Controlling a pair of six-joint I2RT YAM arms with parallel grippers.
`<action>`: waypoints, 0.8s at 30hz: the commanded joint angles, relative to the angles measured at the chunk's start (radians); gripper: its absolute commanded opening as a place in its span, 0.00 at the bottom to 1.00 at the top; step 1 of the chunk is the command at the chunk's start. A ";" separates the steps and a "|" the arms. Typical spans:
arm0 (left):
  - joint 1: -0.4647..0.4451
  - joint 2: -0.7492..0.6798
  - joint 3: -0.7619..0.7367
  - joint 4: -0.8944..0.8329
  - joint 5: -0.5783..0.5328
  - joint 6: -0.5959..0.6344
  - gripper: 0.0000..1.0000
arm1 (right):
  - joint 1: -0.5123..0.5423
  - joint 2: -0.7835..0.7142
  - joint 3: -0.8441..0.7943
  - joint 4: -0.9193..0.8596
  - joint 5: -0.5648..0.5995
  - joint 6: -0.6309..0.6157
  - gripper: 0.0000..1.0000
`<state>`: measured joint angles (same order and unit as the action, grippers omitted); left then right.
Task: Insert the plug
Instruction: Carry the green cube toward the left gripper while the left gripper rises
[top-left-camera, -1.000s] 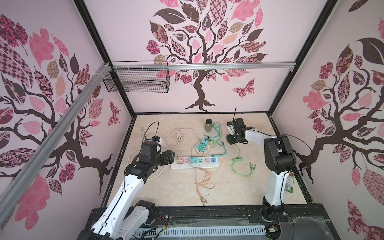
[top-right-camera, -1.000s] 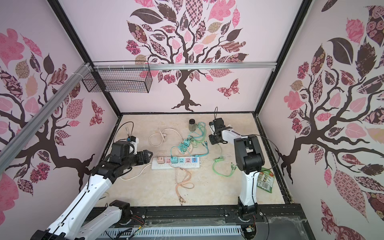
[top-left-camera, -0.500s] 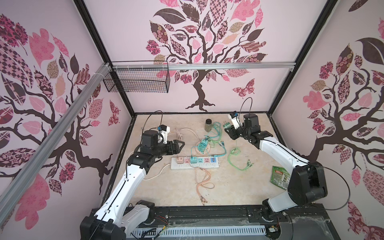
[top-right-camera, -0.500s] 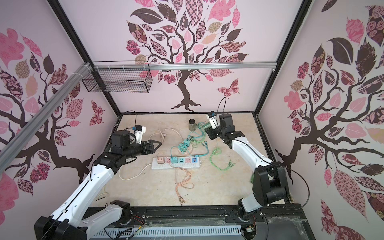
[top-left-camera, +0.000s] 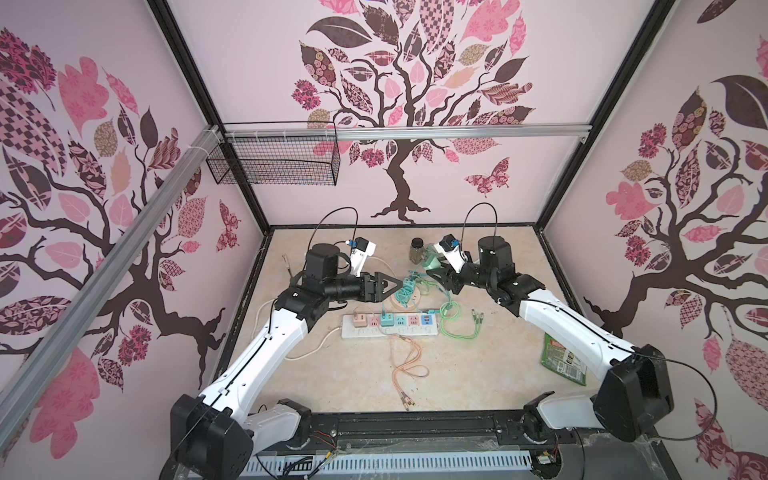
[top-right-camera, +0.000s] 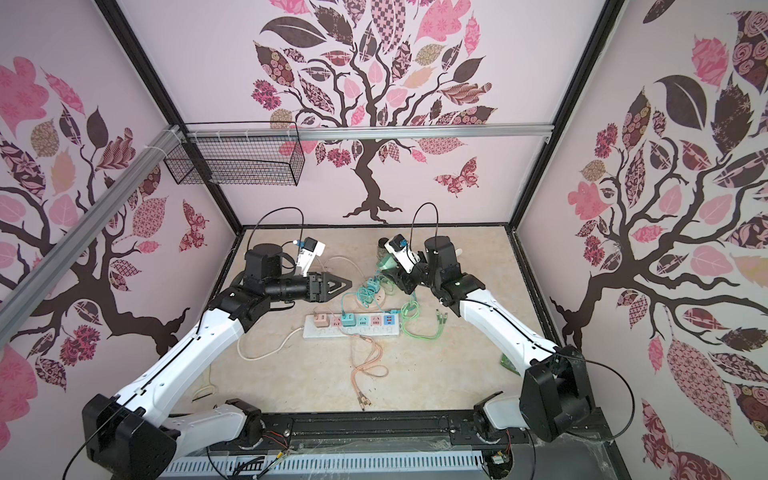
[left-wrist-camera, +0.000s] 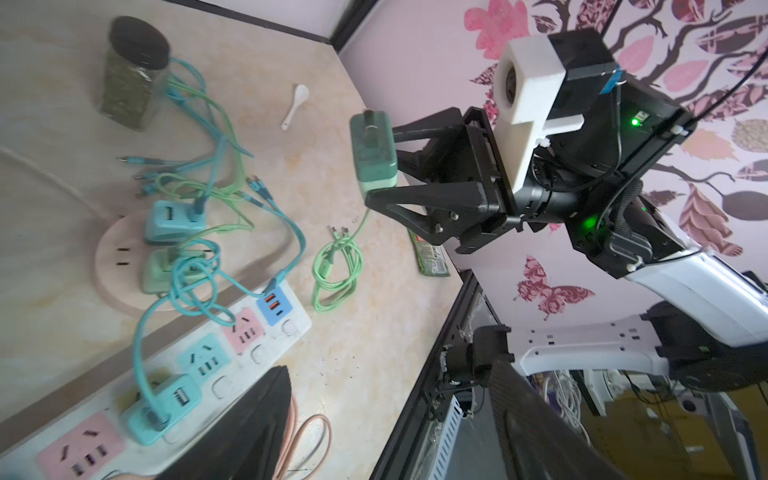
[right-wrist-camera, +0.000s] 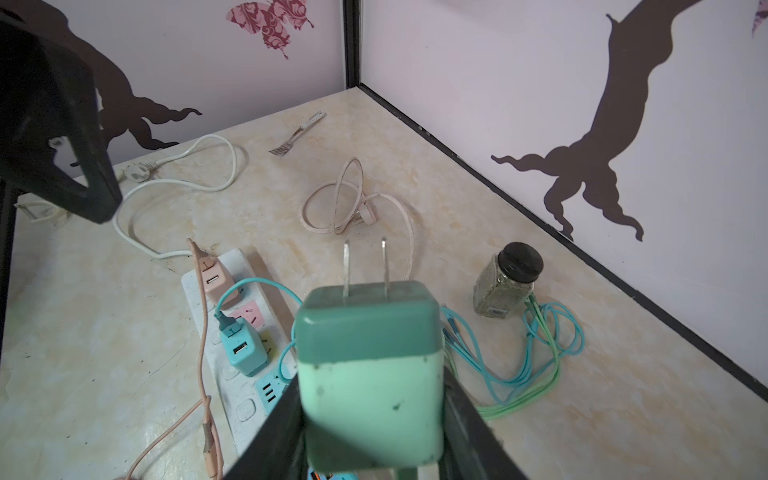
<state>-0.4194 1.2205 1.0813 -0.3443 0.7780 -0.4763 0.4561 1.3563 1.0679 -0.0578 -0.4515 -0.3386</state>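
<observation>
Spreading widest is the beige tabletop (top-left-camera: 478, 374). Across its middle, parallel to the near edge, lies the white power strip (top-left-camera: 415, 331), flat with its sockets facing up so a plug can go straight down into it. A pink and a teal adapter already fill two sockets, while those toward its right end look free. My left end effector (top-left-camera: 397, 284) is released and holds nothing, raised off the tabletop on the strip's far side, probably placed to take over the green plug. My right end effector (left-wrist-camera: 380, 164) is clenched on the green plug (right-wrist-camera: 370, 374), which is lifted clear of the tabletop toward the far edge, beyond the strip and near the jar (top-left-camera: 417, 249). I grip its pale rear body from both sides so the dark front face is left clear. Its green cable (left-wrist-camera: 328, 259) hangs down to loops by the strip's right end. The two prongs (right-wrist-camera: 347, 266) stick out ahead, unobstructed, not yet turned down toward a socket.
</observation>
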 joint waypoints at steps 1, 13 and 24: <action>-0.023 0.025 0.055 0.008 0.001 -0.007 0.78 | 0.025 -0.059 0.016 -0.007 -0.048 -0.042 0.34; -0.042 0.121 0.126 -0.008 0.015 -0.012 0.72 | 0.075 -0.091 0.046 -0.074 -0.051 -0.102 0.35; -0.065 0.171 0.150 -0.005 0.013 -0.010 0.65 | 0.121 -0.086 0.065 -0.098 -0.030 -0.134 0.35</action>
<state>-0.4747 1.3792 1.1778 -0.3527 0.7803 -0.4976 0.5613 1.3106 1.0821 -0.1486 -0.4850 -0.4538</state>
